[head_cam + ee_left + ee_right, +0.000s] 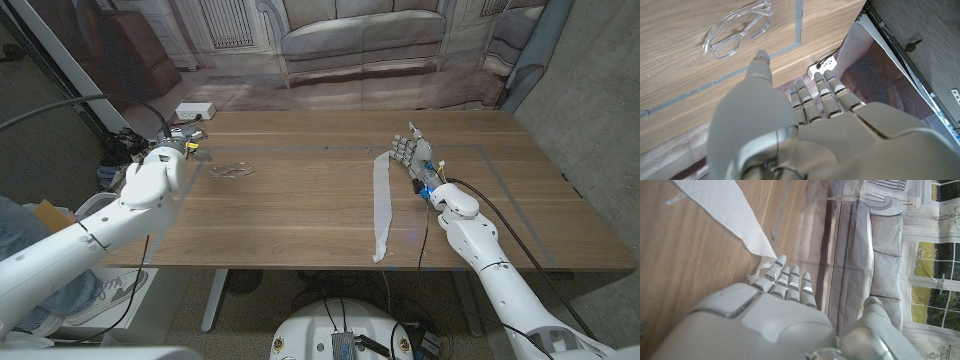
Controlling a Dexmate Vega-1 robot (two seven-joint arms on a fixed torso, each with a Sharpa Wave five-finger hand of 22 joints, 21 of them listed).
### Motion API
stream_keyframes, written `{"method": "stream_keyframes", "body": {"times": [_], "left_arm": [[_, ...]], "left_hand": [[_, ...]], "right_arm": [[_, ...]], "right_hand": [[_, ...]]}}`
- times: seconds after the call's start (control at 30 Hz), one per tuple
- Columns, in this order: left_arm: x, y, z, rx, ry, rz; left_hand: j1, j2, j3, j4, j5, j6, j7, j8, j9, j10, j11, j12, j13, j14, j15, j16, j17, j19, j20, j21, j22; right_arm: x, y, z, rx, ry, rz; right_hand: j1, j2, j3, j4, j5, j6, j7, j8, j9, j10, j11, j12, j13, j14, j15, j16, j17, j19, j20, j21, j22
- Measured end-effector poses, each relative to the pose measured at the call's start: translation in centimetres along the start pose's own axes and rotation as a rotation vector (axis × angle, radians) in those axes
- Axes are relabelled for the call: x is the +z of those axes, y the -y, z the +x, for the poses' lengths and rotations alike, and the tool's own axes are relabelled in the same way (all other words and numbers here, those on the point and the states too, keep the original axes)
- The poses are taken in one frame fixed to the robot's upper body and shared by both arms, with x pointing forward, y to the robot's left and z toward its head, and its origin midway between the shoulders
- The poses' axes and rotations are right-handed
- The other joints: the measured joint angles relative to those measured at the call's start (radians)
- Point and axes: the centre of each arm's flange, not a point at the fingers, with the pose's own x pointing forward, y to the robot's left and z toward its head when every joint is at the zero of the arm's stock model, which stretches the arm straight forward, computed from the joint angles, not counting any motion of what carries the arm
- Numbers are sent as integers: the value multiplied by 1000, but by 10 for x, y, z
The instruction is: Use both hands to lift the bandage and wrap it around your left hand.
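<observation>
bandage [380, 205]: thin, limp, light strip flat on tabletop [300, 210]; pinch far end. right hand [412, 152] beside it, left hand [178, 148] far-left, both open, empty.

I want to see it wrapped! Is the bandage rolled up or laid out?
Laid out: the bandage lies as one long flat strip on the table.

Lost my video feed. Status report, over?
Left robot hand open, beside glasses. Right robot hand open beside bandage. Bandage flat on table, untouched. Nothing blocking.
</observation>
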Motion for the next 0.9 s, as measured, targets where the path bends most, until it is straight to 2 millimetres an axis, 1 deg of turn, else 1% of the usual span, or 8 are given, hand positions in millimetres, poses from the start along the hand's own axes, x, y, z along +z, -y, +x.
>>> {"method": "stream_keyframes", "body": {"times": [0.03,0.23,0.3,0.5,0.63,0.67,0.7,0.9], "left_arm": [[0,0,1,1,0,4],[6,5,11,-42,20,38],[7,6,13,-47,23,43],[13,16,22,-89,38,60],[15,21,27,-106,40,64],[15,22,27,-108,41,64],[16,24,28,-114,43,64],[17,32,34,-127,44,59]], "left_hand": [[6,-6,0,0,0,3,0,1,0,2,1,0,0,2,-2,0,0,0,0,0,0],[5,-5,1,7,-12,22,-1,1,0,18,-4,8,0,13,-1,8,0,11,0,4,0],[5,-5,-2,10,-14,31,-1,8,0,27,-3,8,0,23,-2,9,0,15,-3,4,0],[6,-5,0,14,-19,46,0,8,0,32,-4,8,0,23,-2,9,0,20,-2,4,0],[20,9,1,15,-23,46,0,8,0,32,-4,8,0,32,-1,9,0,19,-2,4,0],[20,9,5,18,-23,46,0,8,0,36,0,8,1,34,-2,9,0,23,1,4,0],[27,17,10,15,-23,46,0,8,0,38,0,8,4,34,-2,9,0,27,-2,4,0],[36,17,12,12,-26,50,-4,8,5,48,-5,8,5,42,-2,9,0,30,-5,8,0]], "right_arm": [[0,0,0,-1,-1,0],[0,1,-1,-5,-4,0],[-1,1,-1,-6,-5,0],[-1,2,-1,-11,-10,0],[-2,2,-1,-13,-14,0],[-2,2,-1,-13,-14,0],[-1,2,-1,-14,-14,0],[-3,2,1,-17,-21,1]], "right_hand": [[0,0,0,0,0,0,0,0,0,0,0,0,0,0,0,0,0,0,0,0,0],[0,0,0,0,0,0,0,-6,0,0,0,0,0,0,0,0,0,5,-6,0,0],[4,4,0,0,0,0,0,-6,0,0,0,0,0,2,2,0,0,5,-6,0,0],[4,4,0,0,0,0,0,-6,0,0,0,-8,0,2,2,0,0,5,-6,-9,0],[4,4,0,0,0,0,0,-6,0,0,0,-8,0,2,2,0,0,5,-5,-9,0],[4,4,0,0,0,0,0,-6,0,0,0,-8,0,2,2,0,0,5,-5,-9,0],[4,4,0,0,0,0,0,-6,0,0,0,-8,0,2,2,0,0,5,-5,-9,0],[4,4,0,0,0,0,0,-10,0,0,0,-8,0,2,2,0,0,5,-5,-9,0]]}}
